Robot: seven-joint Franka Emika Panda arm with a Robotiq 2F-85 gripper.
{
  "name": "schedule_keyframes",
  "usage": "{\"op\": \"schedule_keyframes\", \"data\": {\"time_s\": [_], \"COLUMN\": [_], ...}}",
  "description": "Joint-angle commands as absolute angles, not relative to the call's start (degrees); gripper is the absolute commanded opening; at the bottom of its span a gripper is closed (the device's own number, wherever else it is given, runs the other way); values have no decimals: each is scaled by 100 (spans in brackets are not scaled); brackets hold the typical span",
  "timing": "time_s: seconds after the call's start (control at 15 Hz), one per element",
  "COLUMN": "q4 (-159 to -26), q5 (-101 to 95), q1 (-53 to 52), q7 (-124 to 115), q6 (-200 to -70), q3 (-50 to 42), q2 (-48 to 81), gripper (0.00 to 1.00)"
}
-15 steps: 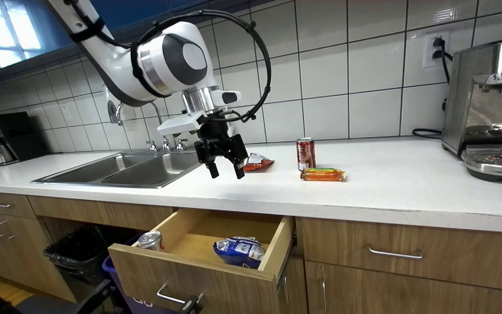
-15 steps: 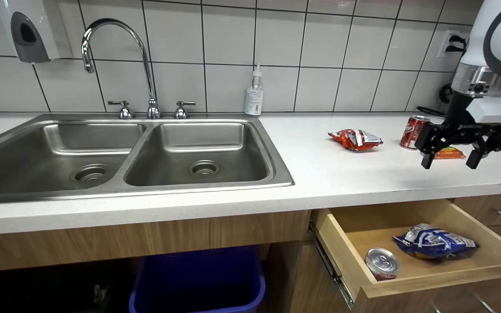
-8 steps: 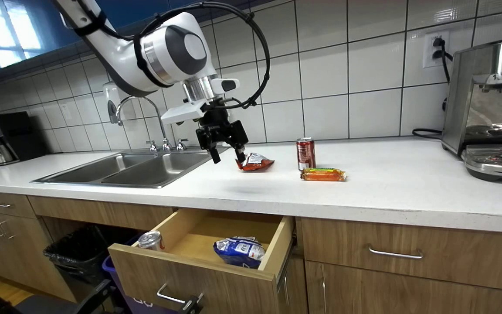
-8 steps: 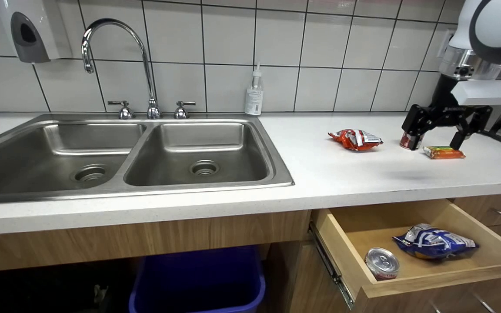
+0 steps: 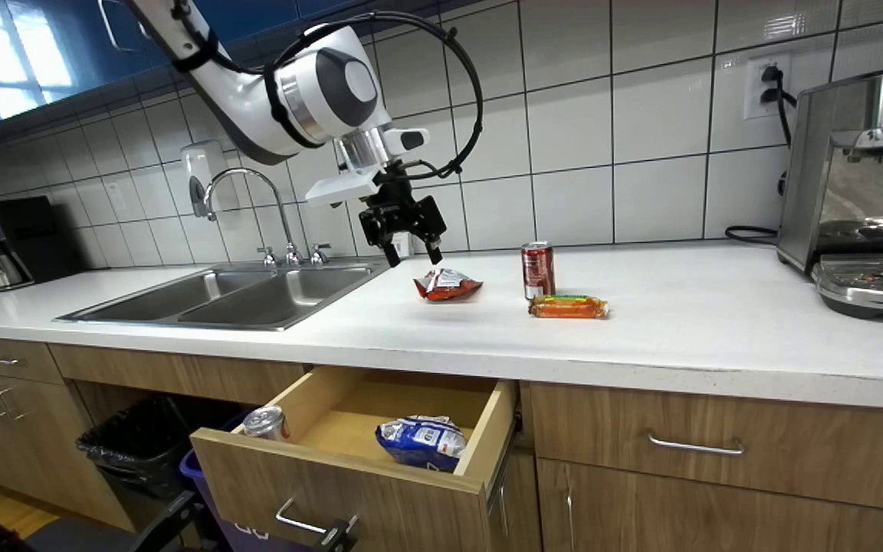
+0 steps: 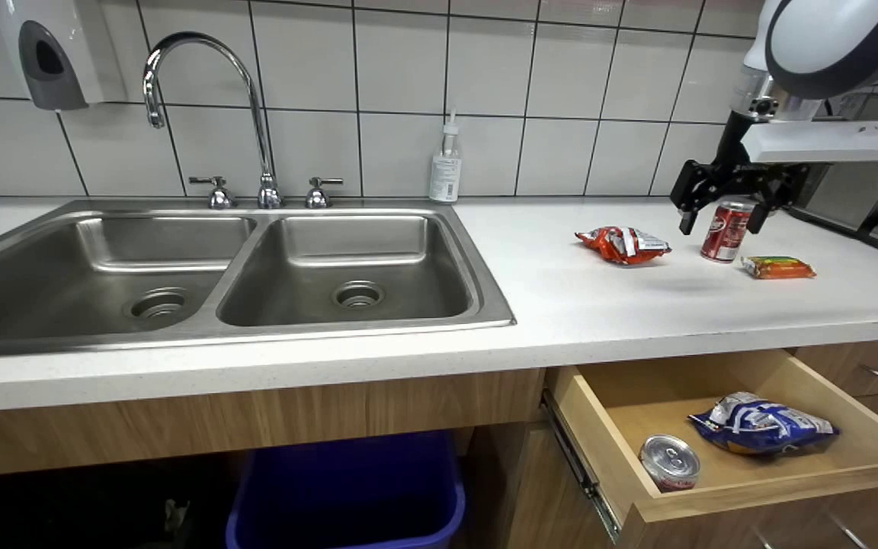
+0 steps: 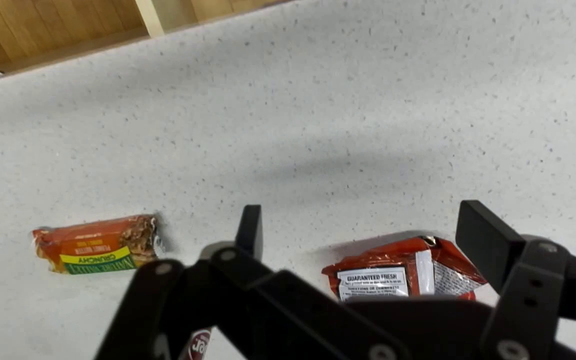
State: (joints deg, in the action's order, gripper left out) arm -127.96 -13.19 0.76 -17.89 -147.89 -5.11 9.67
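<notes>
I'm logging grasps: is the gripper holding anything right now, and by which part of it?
Nothing is held: the gripper is open, and the red snack bag lies on the counter, apart from it.

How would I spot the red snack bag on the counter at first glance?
Find the double steel sink, then follow the white countertop rightward in both exterior views. Between the sink and the upright red soda can lies the red snack bag. It's a crumpled pouch, lower than the can and, unlike the slim granola bar, bearing a white GUARANTEED FRESH panel in the wrist view.
</notes>
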Motion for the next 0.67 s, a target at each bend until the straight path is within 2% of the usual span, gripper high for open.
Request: {"op": "schedule_keyframes", "data": {"time_s": [0.0,0.6], "q4": [-11918,-10312], "q5": [-1239,-984], "q1": [-8,-148], "q7": [-1815,-1752], "q6": [-14585,-14261], "q3": [-519,-574], "q2": [1602,2744], "gripper": [100,100]}}
